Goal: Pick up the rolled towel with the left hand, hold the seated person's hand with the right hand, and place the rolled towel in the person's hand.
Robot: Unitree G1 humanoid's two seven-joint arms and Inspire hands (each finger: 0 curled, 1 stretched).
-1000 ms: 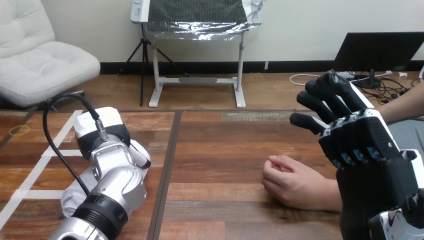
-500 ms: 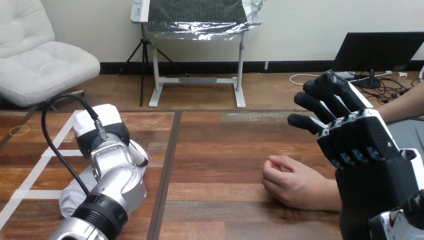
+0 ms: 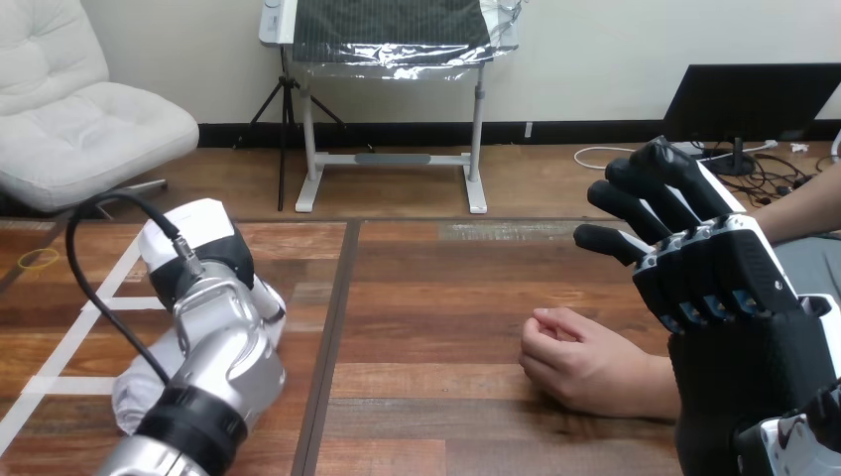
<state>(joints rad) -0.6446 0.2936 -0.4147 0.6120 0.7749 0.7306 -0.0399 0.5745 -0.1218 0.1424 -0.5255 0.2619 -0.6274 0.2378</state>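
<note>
The rolled white towel (image 3: 132,395) lies on the wooden table (image 3: 436,297) at the left, mostly covered by my left arm. My left hand (image 3: 198,243) sits on top of it, its white-shelled back toward the camera. The person's hand (image 3: 580,362) rests on the table at centre right, loosely closed with nothing in it. My right hand (image 3: 694,258) is raised above and to the right of it, open with its fingers straight and pointing up-left, apart from the person's hand.
A yellow rubber band (image 3: 38,260) lies at the table's far left, near white tape lines (image 3: 99,297). A dark seam (image 3: 332,327) runs down the table between the towel and the person's hand. The person's other arm (image 3: 803,208) shows at the right edge.
My left arm and hand have shifted a little to the left over the towel, and the towel's visible end has moved with them. My right hand and the person's hand have stayed put.
</note>
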